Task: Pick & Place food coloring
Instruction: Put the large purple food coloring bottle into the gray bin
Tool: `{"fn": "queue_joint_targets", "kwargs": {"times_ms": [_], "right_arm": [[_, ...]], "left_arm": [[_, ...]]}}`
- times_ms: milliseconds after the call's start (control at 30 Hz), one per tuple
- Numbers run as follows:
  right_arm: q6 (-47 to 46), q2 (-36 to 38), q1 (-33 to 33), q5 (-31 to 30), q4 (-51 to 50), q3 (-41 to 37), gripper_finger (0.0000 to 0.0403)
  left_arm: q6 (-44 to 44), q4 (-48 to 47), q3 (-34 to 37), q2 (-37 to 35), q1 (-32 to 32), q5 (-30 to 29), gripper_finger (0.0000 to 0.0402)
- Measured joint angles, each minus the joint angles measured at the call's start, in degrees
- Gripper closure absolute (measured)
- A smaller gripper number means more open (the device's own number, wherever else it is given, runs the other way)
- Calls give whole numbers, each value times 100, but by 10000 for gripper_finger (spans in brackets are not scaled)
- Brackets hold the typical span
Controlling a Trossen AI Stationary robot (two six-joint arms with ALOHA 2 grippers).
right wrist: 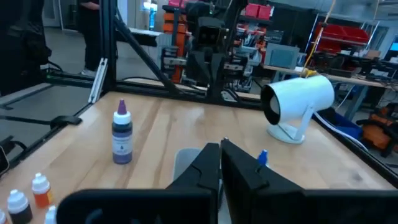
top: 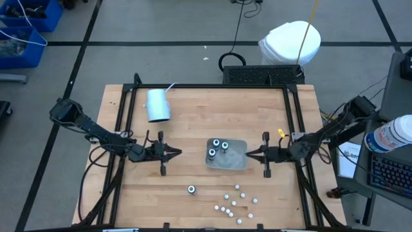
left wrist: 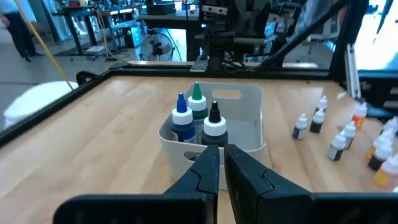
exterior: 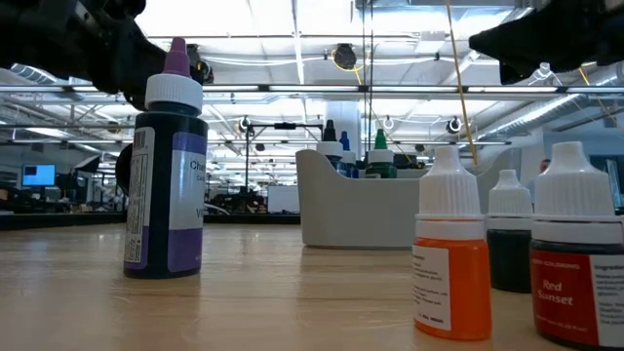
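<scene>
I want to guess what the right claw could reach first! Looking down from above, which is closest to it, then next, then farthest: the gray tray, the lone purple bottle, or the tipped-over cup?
From the right gripper, shut:
1. Gray tray, right beside its tips.
2. Purple bottle, alone toward the table's front edge.
3. Cup, on its side in the far left corner.

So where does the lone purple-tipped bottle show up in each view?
High view: the purple-tipped bottle stands alone near the table's front edge, left of the bottle cluster.
Low view: the bottle is large at left, in the foreground.
Left wrist view: not in it.
Right wrist view: it stands upright on the wood, beyond the shut right tool.
Shared landmark: the tray, right of the bottle in the low view.
</scene>
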State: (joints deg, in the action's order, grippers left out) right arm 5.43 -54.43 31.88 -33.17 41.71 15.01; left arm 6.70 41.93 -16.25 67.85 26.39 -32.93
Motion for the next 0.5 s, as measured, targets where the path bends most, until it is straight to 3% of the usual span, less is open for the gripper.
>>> {"fn": "queue_joint_targets", "kwargs": {"times_ms": [100, 300, 400, 500], "right_arm": [[150, 303, 9, 13, -35, -166, 400], [264, 730, 11, 15, -37, -372, 402], [292, 819, 9, 15, -39, -415, 402], [366, 837, 9, 15, -49, -422, 402]], "left_arm": [[346, -20, 0, 0, 0, 86, 369], [734, -202, -206, 4, 108, 924, 369], [681, -1394, -872, 3, 389, 794, 369], [791, -3078, -1828, 117, 631, 250, 369]]}}
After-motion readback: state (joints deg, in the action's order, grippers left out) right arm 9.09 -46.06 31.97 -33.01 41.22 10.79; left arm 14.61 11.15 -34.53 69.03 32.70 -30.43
